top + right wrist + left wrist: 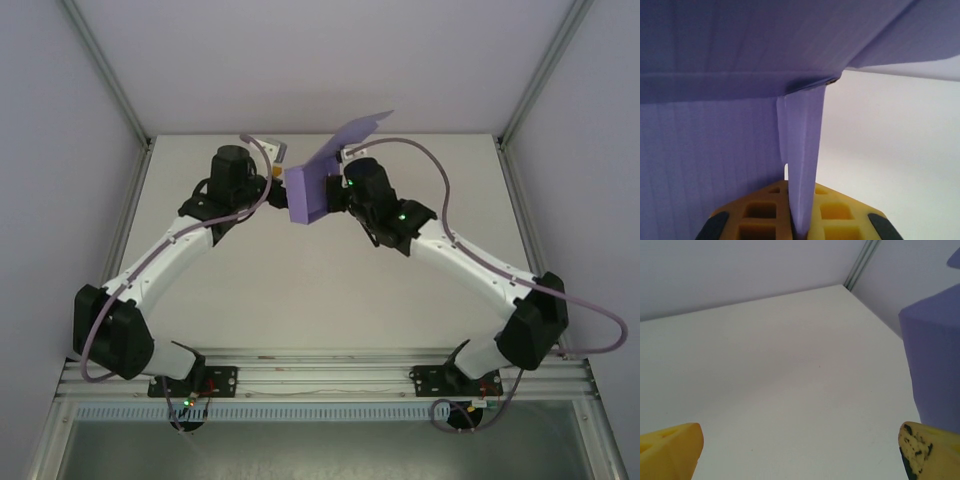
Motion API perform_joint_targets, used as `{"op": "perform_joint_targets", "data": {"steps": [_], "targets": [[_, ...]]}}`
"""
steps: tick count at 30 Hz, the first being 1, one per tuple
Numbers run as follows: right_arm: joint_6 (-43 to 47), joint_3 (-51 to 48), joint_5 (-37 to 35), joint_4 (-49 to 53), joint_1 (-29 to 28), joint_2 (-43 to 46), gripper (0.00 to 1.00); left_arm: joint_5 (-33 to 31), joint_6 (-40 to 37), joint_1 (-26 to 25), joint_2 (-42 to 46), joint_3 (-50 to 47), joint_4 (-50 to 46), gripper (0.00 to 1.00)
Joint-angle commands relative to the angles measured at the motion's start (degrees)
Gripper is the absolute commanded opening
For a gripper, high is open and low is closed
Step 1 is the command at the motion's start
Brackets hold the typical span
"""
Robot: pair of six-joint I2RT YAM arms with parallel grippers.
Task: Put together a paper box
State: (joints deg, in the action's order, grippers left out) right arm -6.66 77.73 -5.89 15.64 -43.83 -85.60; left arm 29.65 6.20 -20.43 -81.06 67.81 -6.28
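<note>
Above the white bench (300,290), the paper box (308,195) is held aloft, one thin wall pinched in the closed right claw (801,200), with the left claw (800,452) spread wide just beside it.

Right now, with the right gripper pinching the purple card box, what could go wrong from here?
1. The right gripper is shut on one thin wall of the purple folded card box; so narrow a pinch may let the box twist, slip or crease.
2. The open left gripper has a yellow fingertip seemingly close beside the box; moving in off-line might dent that side.
3. The raised lid flap is unsupported and could catch.
</note>
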Motion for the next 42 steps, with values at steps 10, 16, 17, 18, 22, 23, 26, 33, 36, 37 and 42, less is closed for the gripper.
{"op": "perform_joint_targets", "data": {"steps": [10,16,17,18,22,23,26,33,36,37,42], "targets": [[0.85,1.08,2.97,4.78,-1.61,-7.48,0.0,8.32,-5.54,-7.7,4.27,1.05,2.03,1.0],[-0.77,-3.59,-6.79,6.4,0.93,3.48,0.0,-14.58,-0.09,-6.21,9.15,-4.92,-2.46,1.0],[-1.4,-4.51,-6.73,7.16,1.55,5.31,0.0,-16.74,1.52,-5.35,9.9,-6.4,-3.01,1.0],[-2.51,-5.36,-6.41,8.75,2.5,7.16,0.0,-18.07,3.12,-3.96,10.49,-7.68,-3.98,1.0],[-6.88,-8.16,-7.79,16.26,5.91,11.54,0.0,-24.12,8.1,0.34,11.98,-9.8,-11.56,1.0],[-7.78,-8.88,-8.46,17.76,6.43,11.97,0.0,-25.27,8.22,0.79,12.64,-10.54,-12.68,1.0],[-9.69,-10.59,-9.62,21.16,7.05,10.98,0.0,-29.38,8.26,1.0,15.22,-12.88,-15.42,1.0],[-15.27,-13.0,-6.48,19.41,6.9,-1.19,0.0,-30.26,9.44,1.11,19.52,-15.49,-16.77,1.0],[-16.28,-12.95,-7.6,18.65,6.0,-7.07,0.0,-29.89,9.46,1.15,19.45,-15.37,-16.62,1.0],[-16.28,-12.74,-7.74,18.55,5.67,-8.51,0.0,-29.66,9.29,1.14,19.3,-15.31,-16.49,1.0],[-15.87,-10.88,-7.45,19.49,5.36,-13.8,0.0,-28.89,8.58,1.11,18.75,-15.85,-14.86,1.0]]}}
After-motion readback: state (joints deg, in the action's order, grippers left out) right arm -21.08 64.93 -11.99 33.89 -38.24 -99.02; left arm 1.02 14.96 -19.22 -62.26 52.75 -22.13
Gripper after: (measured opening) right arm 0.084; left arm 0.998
